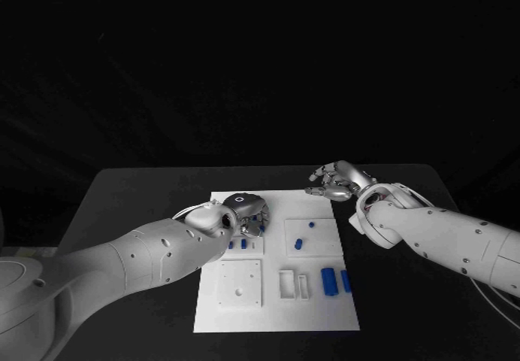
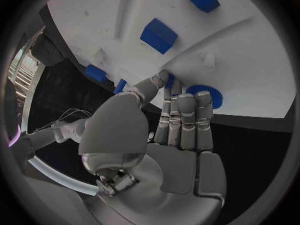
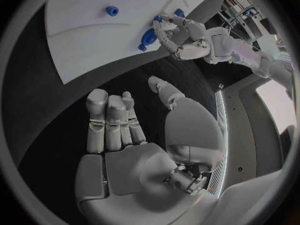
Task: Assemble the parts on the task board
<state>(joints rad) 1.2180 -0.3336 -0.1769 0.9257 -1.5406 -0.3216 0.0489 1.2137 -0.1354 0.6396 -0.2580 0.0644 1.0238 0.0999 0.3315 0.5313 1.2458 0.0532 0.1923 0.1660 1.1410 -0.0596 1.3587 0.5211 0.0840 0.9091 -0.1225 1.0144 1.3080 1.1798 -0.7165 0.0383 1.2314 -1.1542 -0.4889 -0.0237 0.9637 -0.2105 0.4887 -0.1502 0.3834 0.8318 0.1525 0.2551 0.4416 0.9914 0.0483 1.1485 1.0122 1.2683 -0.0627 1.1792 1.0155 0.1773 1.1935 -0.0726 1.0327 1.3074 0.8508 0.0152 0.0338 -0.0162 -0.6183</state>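
While the left hand (image 1: 240,208) reaches over the upper left part of the white task board (image 1: 325,316), its fingers (image 2: 186,120) lie pressed side by side, their tips down at a round blue part (image 2: 209,96) with a ribbed edge — the thumb comes in from the side toward the same piece. Whether the part is actually pinched or only touched, I cannot tell. The right hand (image 1: 341,180) hangs over the black table (image 1: 130,195) just beyond the board's upper right corner, holding nothing; its fingers (image 3: 107,120) are loosely curled and close together, the thumb standing apart.

On the board, two small blue parts (image 1: 304,233) sit on the raised square plate right of the left hand, one above the other. Two longer blue blocks (image 1: 328,280) lie side by side lower down toward the right edge (just right of a pair of white upright frames (image 1: 294,284)). A white square plate (image 1: 240,283) occupies the lower left of the board, and small blue pieces (image 1: 238,244) show just below the left hand
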